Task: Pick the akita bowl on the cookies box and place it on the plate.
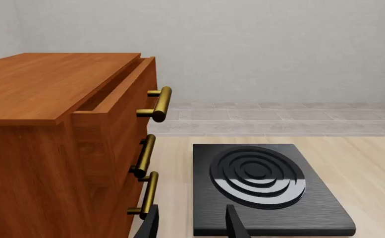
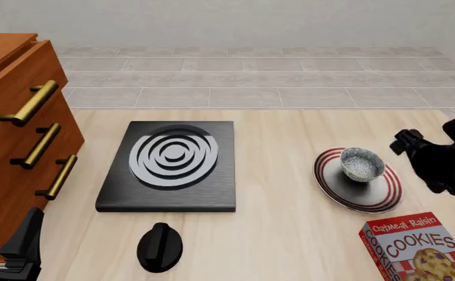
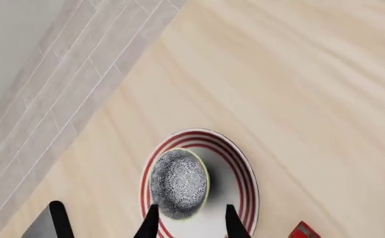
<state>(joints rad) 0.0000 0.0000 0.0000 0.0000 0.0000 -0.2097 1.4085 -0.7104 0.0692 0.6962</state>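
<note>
Front view: akita bowl [image 2: 362, 163] sits upright on the plate [image 2: 383, 196], off the cookies box [image 2: 418, 246] just beside that plate. Right gripper [image 3: 191, 223] hangs by the plate, fingers apart, empty. Left gripper [image 1: 192, 225] is spread too.

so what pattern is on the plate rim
Concentric red rings on white, around the plate rim; clearest in the right wrist view.

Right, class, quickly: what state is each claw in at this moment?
Left claw: open, holding nothing.
Right claw: open, empty; the akita bowl sits on the plate.
</note>
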